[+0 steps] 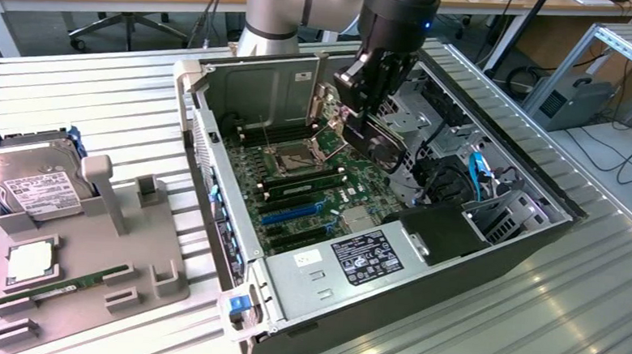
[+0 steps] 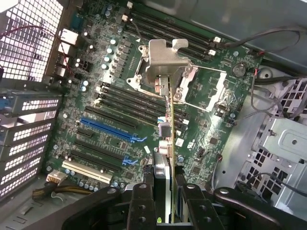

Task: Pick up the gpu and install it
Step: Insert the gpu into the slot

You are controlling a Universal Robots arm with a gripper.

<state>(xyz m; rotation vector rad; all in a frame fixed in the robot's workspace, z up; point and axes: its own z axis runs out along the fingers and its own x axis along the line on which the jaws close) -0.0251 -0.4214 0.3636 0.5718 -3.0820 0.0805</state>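
My gripper hangs inside the open computer case, over the motherboard. It is shut on the gpu, a thin black card held tilted above the board. In the wrist view the gpu runs edge-on out from between the two black fingers, and its silvery bracket sits at the far end. The card hovers over the processor socket area, apart from the board. The blue expansion slot lies off to one side of the card.
A grey fixture tray lies at the exterior view's left, with a hard drive, a processor chip and a green memory stick. A labelled power supply, blue cables and drive cages crowd the case interior.
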